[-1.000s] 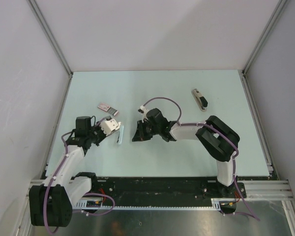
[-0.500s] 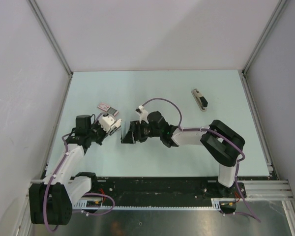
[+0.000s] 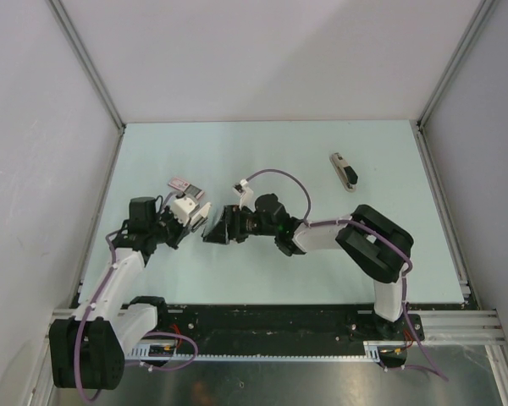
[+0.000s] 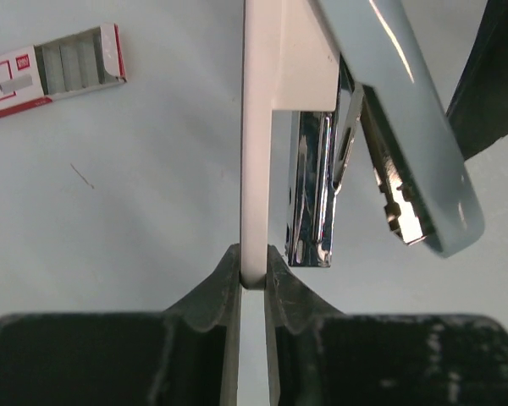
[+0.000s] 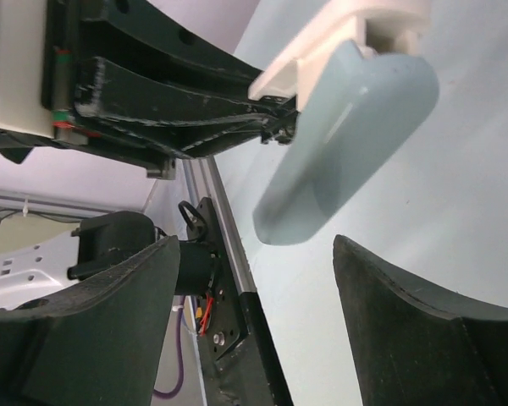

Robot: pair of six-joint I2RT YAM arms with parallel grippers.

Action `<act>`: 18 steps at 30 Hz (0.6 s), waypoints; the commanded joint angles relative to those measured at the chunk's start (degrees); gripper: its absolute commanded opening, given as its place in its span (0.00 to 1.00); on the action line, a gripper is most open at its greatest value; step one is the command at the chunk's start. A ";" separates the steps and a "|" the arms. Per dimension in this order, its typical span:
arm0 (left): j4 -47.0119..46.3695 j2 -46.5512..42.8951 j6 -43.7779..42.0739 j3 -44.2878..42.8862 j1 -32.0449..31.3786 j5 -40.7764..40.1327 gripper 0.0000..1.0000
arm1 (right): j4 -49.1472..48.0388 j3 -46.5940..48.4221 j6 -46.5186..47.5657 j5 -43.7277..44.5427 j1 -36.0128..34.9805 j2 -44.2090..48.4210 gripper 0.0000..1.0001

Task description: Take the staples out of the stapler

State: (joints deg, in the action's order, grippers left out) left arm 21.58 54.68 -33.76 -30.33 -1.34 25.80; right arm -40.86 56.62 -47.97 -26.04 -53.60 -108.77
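The stapler (image 4: pixel 292 101) is swung open: a white base, a chrome magazine (image 4: pixel 313 194) and a pale blue cover (image 4: pixel 415 144). My left gripper (image 4: pixel 253 264) is shut on the thin edge of the white base and holds the stapler (image 3: pixel 190 211) above the table. My right gripper (image 3: pixel 212 229) stands open just right of it. In the right wrist view the blue cover (image 5: pixel 347 144) lies ahead of the wide-apart fingertips of the right gripper (image 5: pixel 256 245), touching neither. The staples inside the magazine are hidden.
A red-and-white box (image 4: pixel 55 68) holding staple strips lies on the table behind the stapler, the same box (image 3: pixel 180 183) at the left in the top view. A slim dark and beige bar (image 3: pixel 345 172) lies at the far right. Walls ring the table.
My right gripper has opened wide and moved left, up to the stapler's blue cover. The left gripper has kept its hold and shifted the stapler a little upward.
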 commanded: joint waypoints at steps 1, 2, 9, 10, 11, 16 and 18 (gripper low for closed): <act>-0.29 -1.10 2.39 -3.27 0.38 3.35 0.00 | -3.45 0.82 -0.34 1.11 -0.87 -1.55 0.78; -0.17 -1.17 2.43 -3.39 0.38 3.41 0.00 | -2.74 0.93 -0.01 1.66 -1.01 -1.72 0.78; 0.80 -2.17 3.47 -3.92 0.38 4.24 0.00 | -4.59 1.08 -0.82 6.43 -1.89 -2.31 0.78; 0.90 -2.14 3.58 -3.93 0.38 4.38 0.00 | -5.42 1.28 -1.21 7.40 -1.96 -2.49 0.78; 0.95 -2.13 3.60 -3.94 0.38 4.36 0.00 | -5.88 1.60 -1.54 8.24 -1.99 -2.63 0.78; 1.36 -2.47 3.61 -4.03 0.38 4.66 0.00 | -7.92 3.00 -3.60 10.64 -2.19 -4.10 0.77; 1.44 -2.53 3.66 -4.04 0.38 4.69 0.00 | -8.88 3.44 -4.78 10.68 -2.27 -4.99 0.76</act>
State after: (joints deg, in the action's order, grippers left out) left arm 23.51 53.65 -31.42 -31.64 -1.34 27.70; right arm -44.91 57.54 -50.37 -18.06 -55.44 -111.98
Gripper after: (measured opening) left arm 0.163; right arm 0.774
